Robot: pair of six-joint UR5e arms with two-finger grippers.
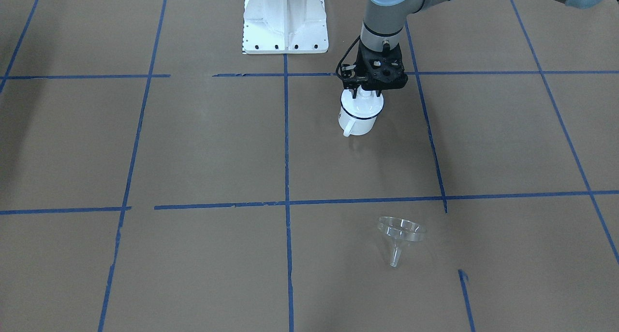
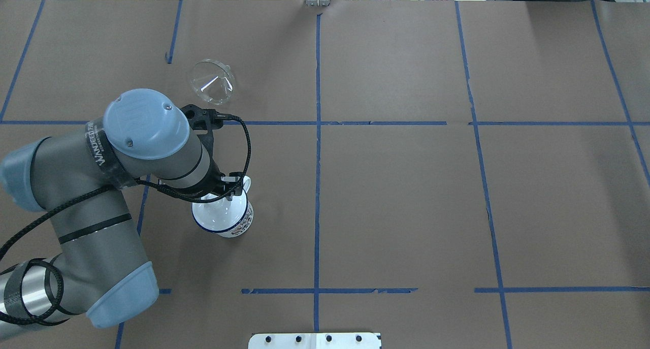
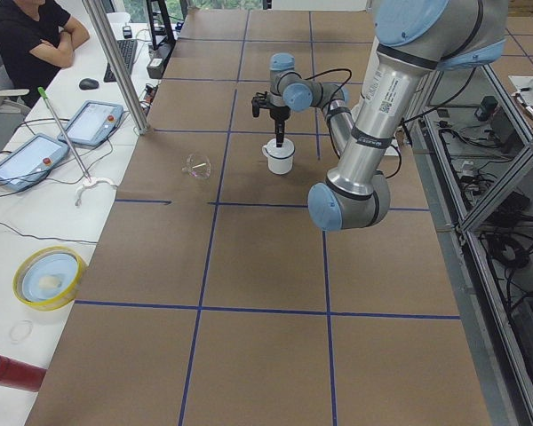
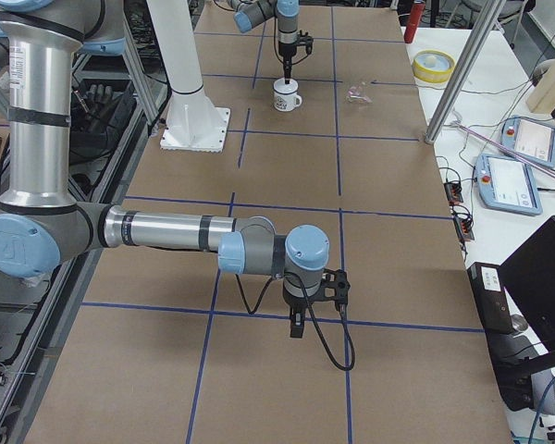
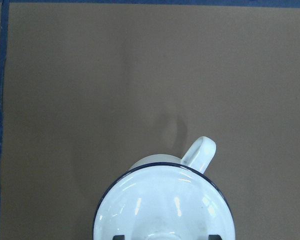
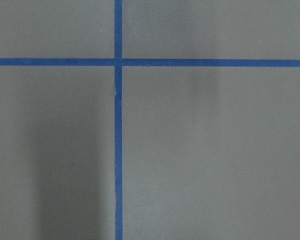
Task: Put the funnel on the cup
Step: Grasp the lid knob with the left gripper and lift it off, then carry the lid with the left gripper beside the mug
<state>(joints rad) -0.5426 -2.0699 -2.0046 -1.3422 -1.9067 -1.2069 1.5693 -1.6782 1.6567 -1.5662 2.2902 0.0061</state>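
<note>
The surface (image 2: 406, 212) is covered with brown paper, and blue tape lines (image 2: 317, 186) divide it into large squares; at its near edge sits the white base plate (image 2: 315, 340) of the robot; a little further, on the robot's left half, the cup (image 2: 226, 222) stands upright, its handle turned away from the robot; the left end effector (image 2: 231, 195) hangs straight over the cup and reaches down around the knob of its lid, and I cannot tell if it is apart or pressed on the knob; the funnel (image 2: 212, 81) lies on its side in the next square beyond, well apart from the cup, with nothing touching it; the right end effector (image 4: 296, 326) hangs above a tape line far to the robot's right, and its state cannot be told either; beyond the far edge a white desk (image 3: 9, 231) carries a yellow-rimmed bowl (image 3: 49, 266) holding a pale lump (image 3: 46, 282), two tablets (image 3: 93, 122), and a person (image 3: 31, 35) sits there.
</note>
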